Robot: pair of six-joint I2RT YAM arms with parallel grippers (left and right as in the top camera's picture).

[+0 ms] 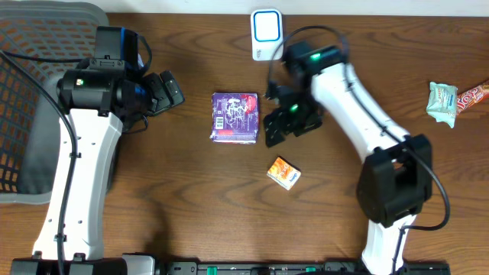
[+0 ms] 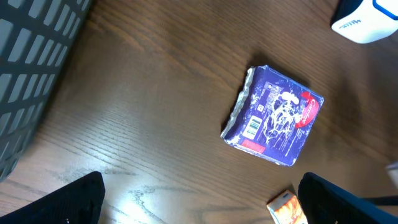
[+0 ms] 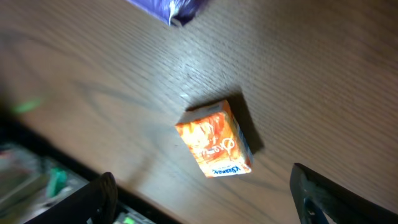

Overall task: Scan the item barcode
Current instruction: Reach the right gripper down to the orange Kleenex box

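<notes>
A purple packet [image 1: 234,118] lies flat at mid-table, its white barcode label [image 2: 252,129] facing up on the left side. A small orange box [image 1: 283,173] lies in front of it to the right. The white and blue scanner [image 1: 267,33] stands at the back edge. My right gripper [image 1: 284,122] hovers just right of the purple packet, open, with the orange box [image 3: 214,146] below and ahead of its fingers [image 3: 93,199], not between them. To the left of the packet my left gripper [image 1: 170,90] is open and holds nothing.
A grey mesh basket [image 1: 30,92] fills the far left. Near the right edge lie a pale green wrapped snack [image 1: 442,102] and a red and white candy bar [image 1: 472,96]. The scanner [image 2: 367,18] shows at the top right of the left wrist view.
</notes>
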